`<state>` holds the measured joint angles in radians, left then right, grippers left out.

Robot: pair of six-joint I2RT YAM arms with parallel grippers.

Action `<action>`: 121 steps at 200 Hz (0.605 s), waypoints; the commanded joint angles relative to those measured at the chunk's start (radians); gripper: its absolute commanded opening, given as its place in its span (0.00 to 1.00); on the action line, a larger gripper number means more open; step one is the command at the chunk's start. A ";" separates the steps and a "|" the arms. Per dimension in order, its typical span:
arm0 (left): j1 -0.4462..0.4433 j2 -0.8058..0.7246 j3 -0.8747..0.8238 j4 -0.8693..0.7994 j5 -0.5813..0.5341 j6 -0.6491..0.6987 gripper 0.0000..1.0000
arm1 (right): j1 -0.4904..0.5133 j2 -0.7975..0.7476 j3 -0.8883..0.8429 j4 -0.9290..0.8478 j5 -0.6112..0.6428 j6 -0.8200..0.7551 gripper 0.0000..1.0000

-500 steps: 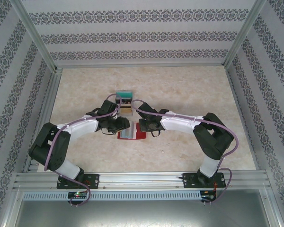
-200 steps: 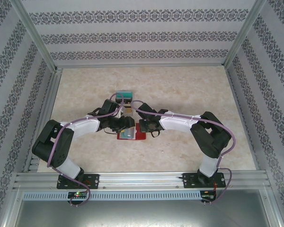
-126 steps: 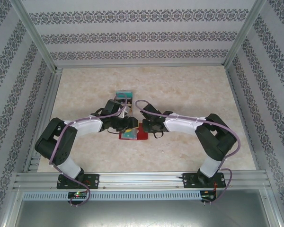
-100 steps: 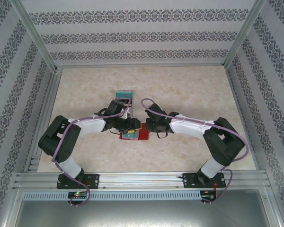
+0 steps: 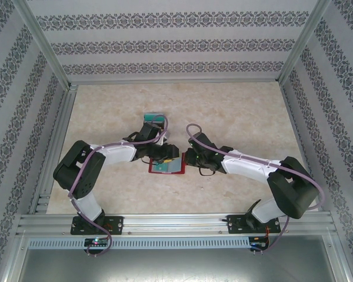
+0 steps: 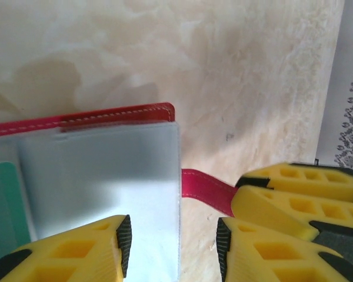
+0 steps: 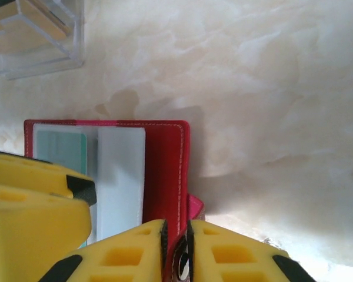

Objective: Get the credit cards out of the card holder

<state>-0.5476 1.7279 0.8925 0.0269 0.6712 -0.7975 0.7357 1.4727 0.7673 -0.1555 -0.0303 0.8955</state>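
The red card holder (image 5: 175,168) lies open on the table, its grey-blue inner face (image 6: 106,170) up. A teal credit card (image 7: 62,150) sits in the left pocket, and its edge (image 6: 0,205) shows in the left wrist view. My left gripper (image 6: 173,247) is open and straddles the right edge of the grey-blue sleeve, one finger over it and one over bare table. My right gripper (image 7: 176,252) is shut on the holder's red flap (image 7: 162,170) by the snap tab (image 6: 206,189). Seen from above, both grippers (image 5: 165,154) (image 5: 186,158) meet at the holder.
A clear plastic box (image 5: 154,120) with cards in it stands just beyond the holder, with its corner (image 7: 35,35) in the right wrist view. Patterned walls and a metal frame (image 5: 53,147) enclose the marble-look tabletop (image 5: 235,111). Open room lies to the right and at the back.
Both arms have moved to the right over the table. The left gripper has come over the holder's inner face. The right gripper has shifted slightly right, still pinching the flap.
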 commanded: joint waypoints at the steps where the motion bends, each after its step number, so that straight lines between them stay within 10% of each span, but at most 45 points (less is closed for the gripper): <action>1: 0.011 -0.029 -0.004 -0.026 -0.040 -0.009 0.44 | 0.011 -0.001 -0.001 0.086 -0.047 0.031 0.15; 121: 0.147 -0.206 -0.093 -0.225 -0.156 0.048 0.47 | 0.034 0.218 0.163 -0.039 -0.031 -0.038 0.23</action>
<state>-0.4202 1.5368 0.8471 -0.0917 0.5468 -0.7876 0.7555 1.6749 0.8810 -0.1322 -0.0982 0.8997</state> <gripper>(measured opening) 0.465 0.213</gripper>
